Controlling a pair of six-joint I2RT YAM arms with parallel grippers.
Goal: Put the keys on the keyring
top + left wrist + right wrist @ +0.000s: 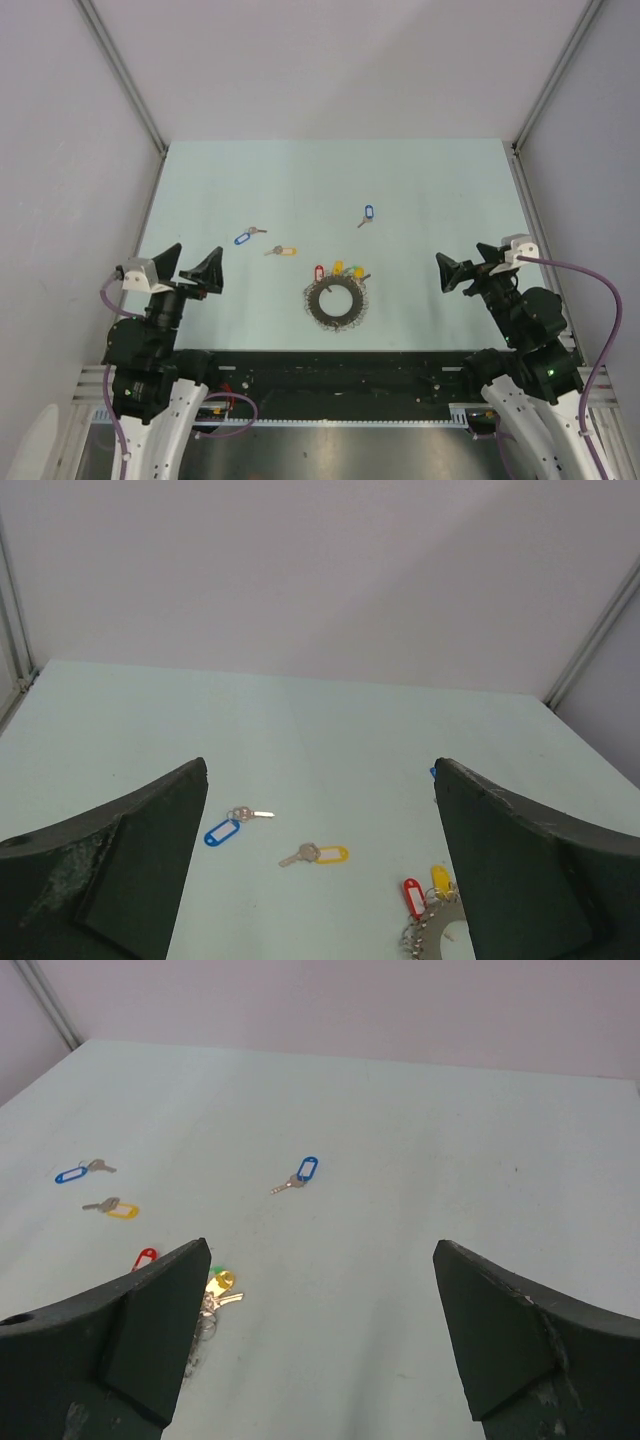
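The dark grey keyring (337,303) lies near the table's front middle. Keys with red (319,272), yellow (338,268) and green (356,271) tags sit at its far rim; I cannot tell if they are threaded on. Three loose keys lie further out: a blue-tagged key (243,238), a yellow-tagged key (283,250) and a second blue-tagged key (366,215). My left gripper (190,265) is open and empty, left of the ring. My right gripper (468,266) is open and empty, right of it. The left wrist view shows the blue-tagged key (225,830), the yellow-tagged key (320,854) and the ring's edge (438,942).
Grey walls with metal frame posts (125,75) enclose the pale green table (420,190) on three sides. A black rail (340,370) runs along the near edge between the arm bases. In the right wrist view the far blue-tagged key (303,1173) lies ahead.
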